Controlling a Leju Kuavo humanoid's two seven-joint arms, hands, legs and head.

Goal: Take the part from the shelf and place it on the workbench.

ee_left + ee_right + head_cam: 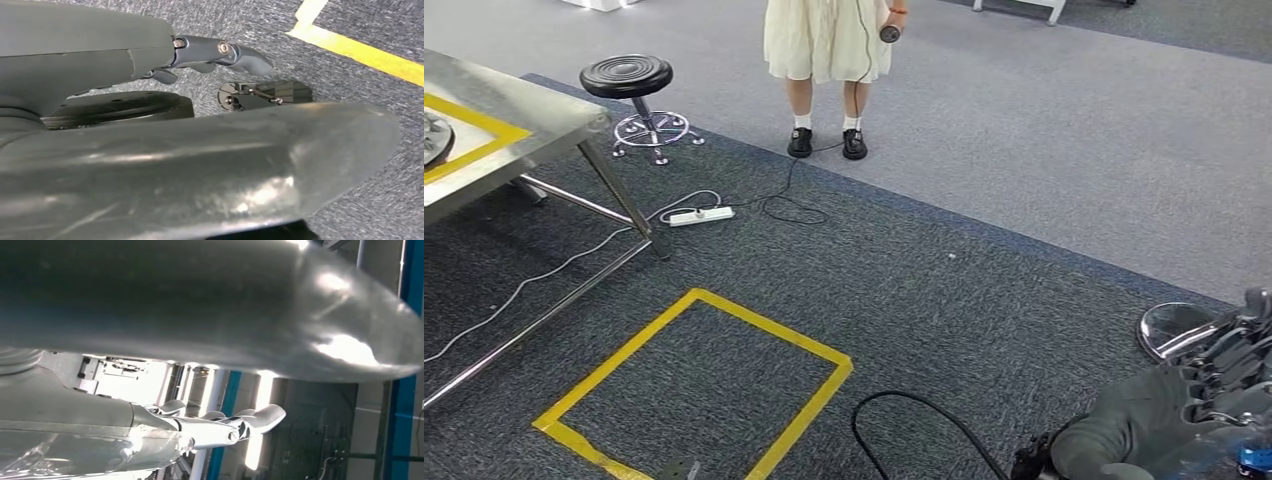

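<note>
Open dark grey carpet mid-scene w/ yellow tape square on it. Obstacles: steel workbench w/ yellow tape border at left, its slanted legs reaching onto carpet; black round stool on chrome base just behind it; white power strip & thin cables on floor; person in pale dress standing beyond; thick black cable loop near bottom.

No readable text, labels, brands or numbers anywhere.
</note>
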